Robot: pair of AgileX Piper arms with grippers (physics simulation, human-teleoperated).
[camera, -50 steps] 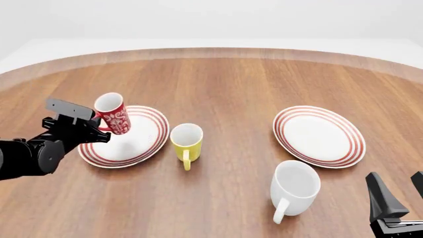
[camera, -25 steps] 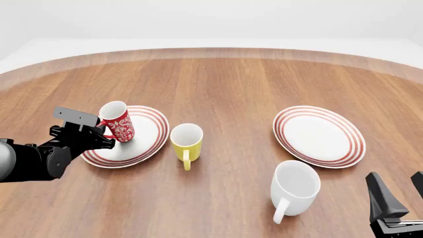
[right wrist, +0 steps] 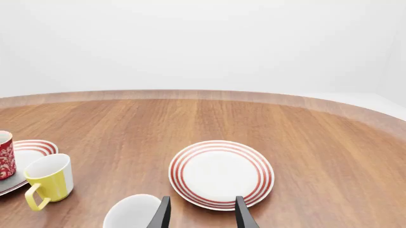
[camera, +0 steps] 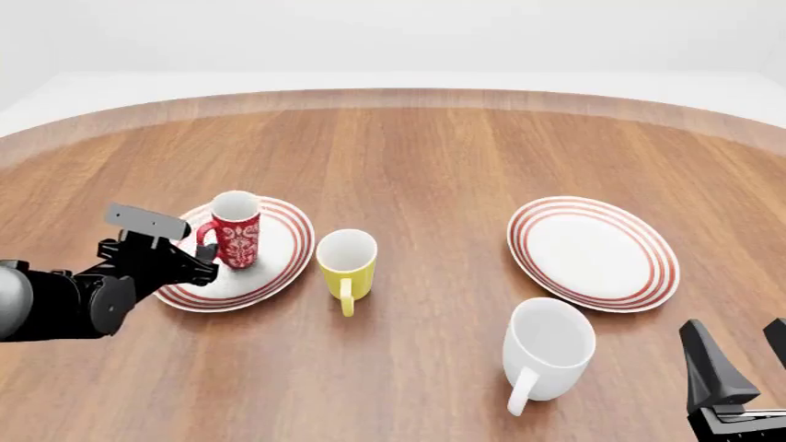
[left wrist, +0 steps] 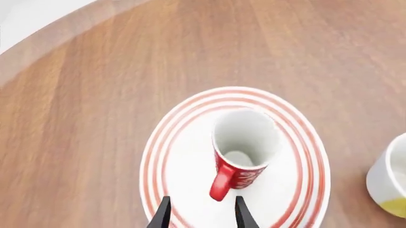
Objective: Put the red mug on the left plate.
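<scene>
Front view, red mug [camera: 235, 229] upright on left plate [camera: 276, 267], left pincer [camera: 197, 259] released, right pincer [camera: 745, 354] released

From my station I see a round wooden table [camera: 430, 157] filling nearly all of the front view, its warm brown grain running away from me in long streaks. The far rim [camera: 393, 96] curves across the upper part of that view as a slightly paler band. Beyond it I see only a plain white backdrop [camera: 393, 37], flat and evenly lit, with no seams, windows or furniture that I can make out. The right wrist view shows the same white wall [right wrist: 203, 42] above the curved table edge. Light is soft and diffuse, and shadows on the wood are faint.
</scene>
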